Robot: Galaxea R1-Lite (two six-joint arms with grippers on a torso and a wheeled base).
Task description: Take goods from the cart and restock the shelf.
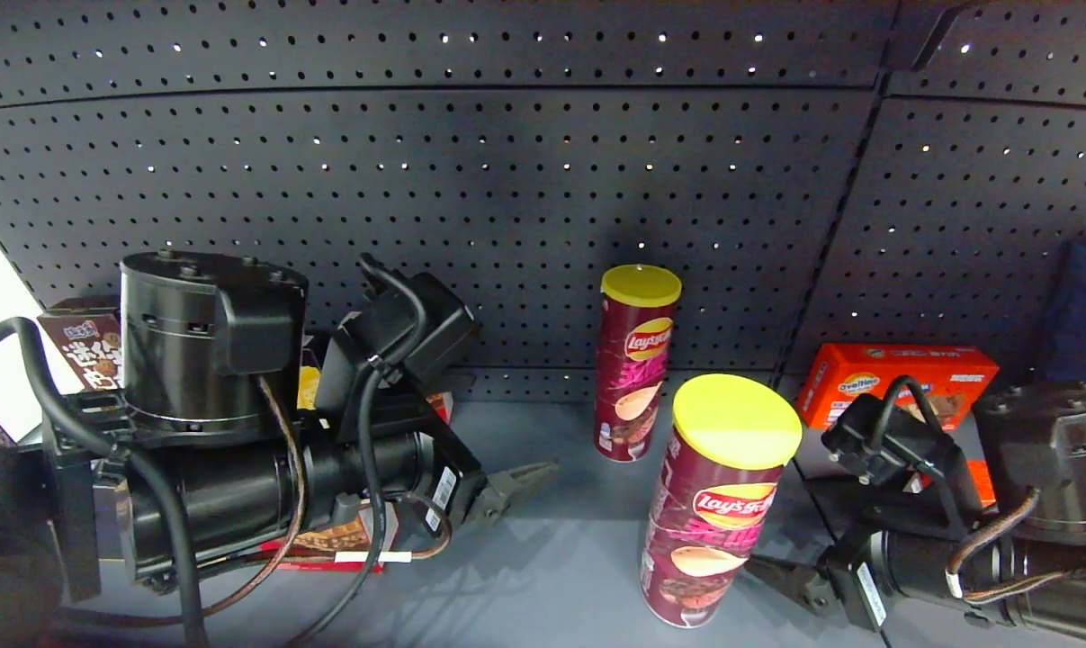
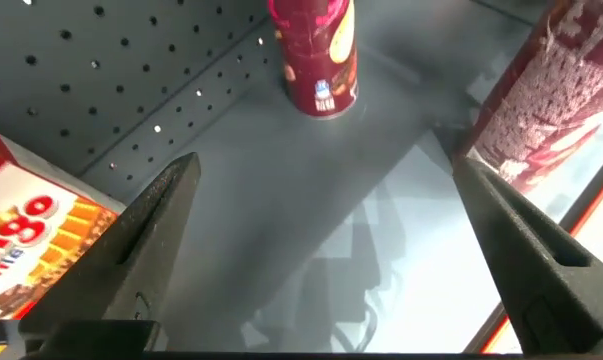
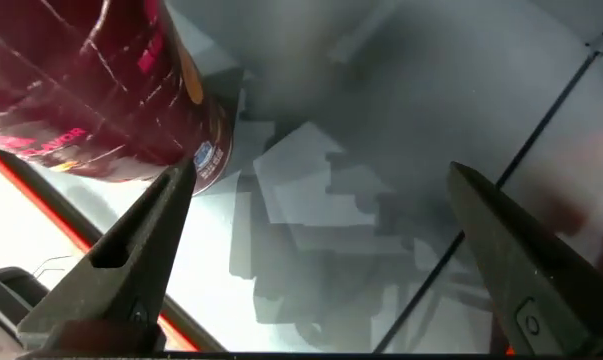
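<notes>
Our right gripper (image 3: 321,175) is spread wide. The near chip can (image 1: 718,504) is just beside it, standing on the shelf (image 1: 543,558). Our left gripper (image 2: 326,165) is spread too. We should back out straight so the can doesn't tip.

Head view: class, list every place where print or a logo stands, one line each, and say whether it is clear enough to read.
Near chip can: round brand logo, clear.
Far chip can: same logo, clear; the print below it is too small.
Orange box: white brand word, small, barely legible.
Brown box: large white characters, partly hidden.
</notes>
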